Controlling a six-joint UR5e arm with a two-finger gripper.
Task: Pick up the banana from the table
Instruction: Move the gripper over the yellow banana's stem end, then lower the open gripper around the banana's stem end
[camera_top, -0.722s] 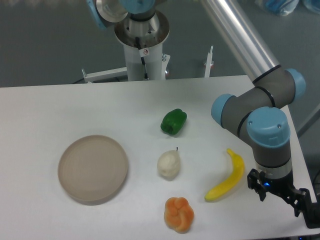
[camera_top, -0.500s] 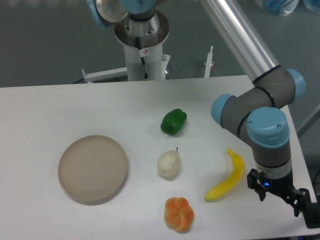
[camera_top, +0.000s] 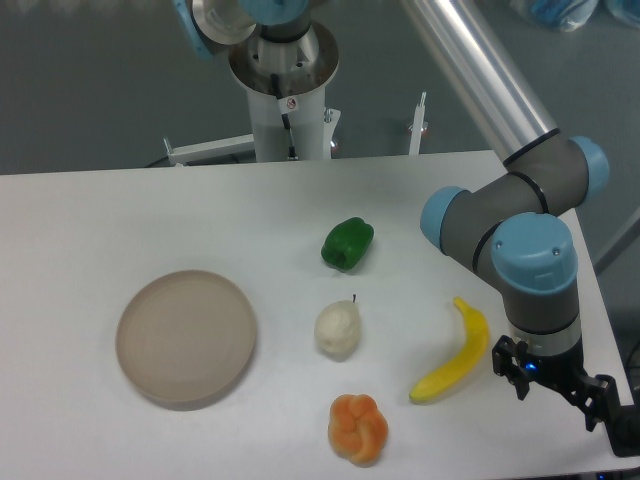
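Banana task: the banana (camera_top: 455, 354) is the landmark here; it lies untouched on the table (camera_top: 150, 220), near the right edge.
Table: large white surface under everything named below.
Arm: grey and blue, coming down just right of the banana, its wrist close beside the fruit's upper end.
Plate (camera_top: 186, 338): round and beige, far left of the banana.
Banana: bright yellow, curved, lying flat, stem end pointing up and away.
Orange lobed fruit (camera_top: 358, 428): left of the banana's lower tip, and lower.
Pear (camera_top: 338, 328): whitish, left of the banana.
Green pepper (camera_top: 347, 243): up and left of the banana.
Gripper (camera_top: 560, 385): dark, just right of the banana; its fingers are spread wide.
Change: over the last half second the wrist edges a hair leftward; the fruit stays put.
Meaning: probably the start of the approach, with the grasp not yet begun.
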